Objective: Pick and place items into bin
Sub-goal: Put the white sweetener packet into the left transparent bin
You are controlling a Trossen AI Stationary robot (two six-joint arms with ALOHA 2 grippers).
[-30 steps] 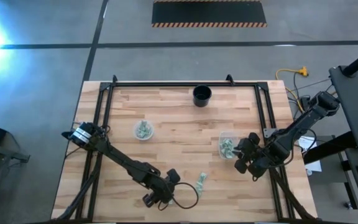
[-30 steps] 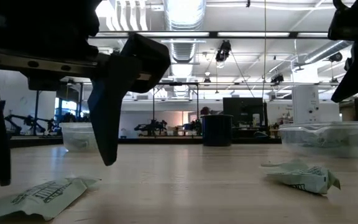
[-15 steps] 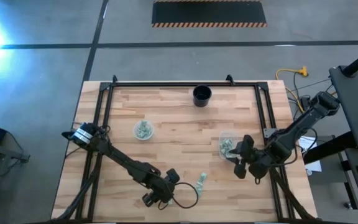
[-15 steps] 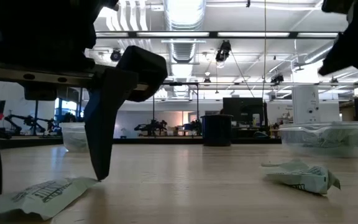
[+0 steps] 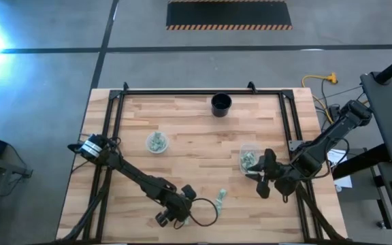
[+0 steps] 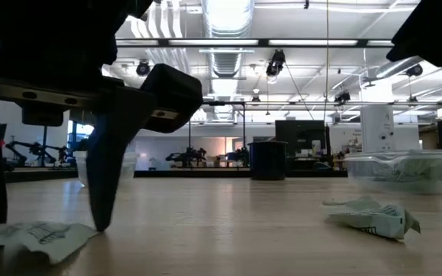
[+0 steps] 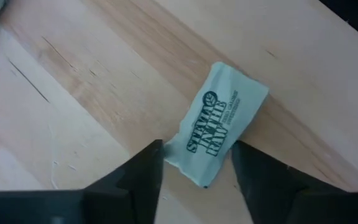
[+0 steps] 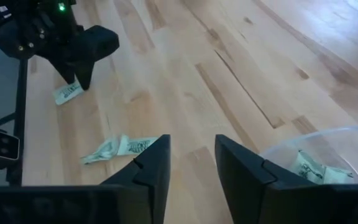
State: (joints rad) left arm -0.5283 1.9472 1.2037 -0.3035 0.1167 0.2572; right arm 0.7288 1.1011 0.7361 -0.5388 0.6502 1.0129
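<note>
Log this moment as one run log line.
left gripper: fingers open, straddling pale green printed packet on wooden table | right gripper: open, empty, beside clear plastic tub

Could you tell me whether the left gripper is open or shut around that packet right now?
Open: the left gripper straddles the packet, its edge against the left finger and almost no gap at the right one.

Overhead, table-level, two wrist cameras; table [image 5: 196, 146] shared.
</note>
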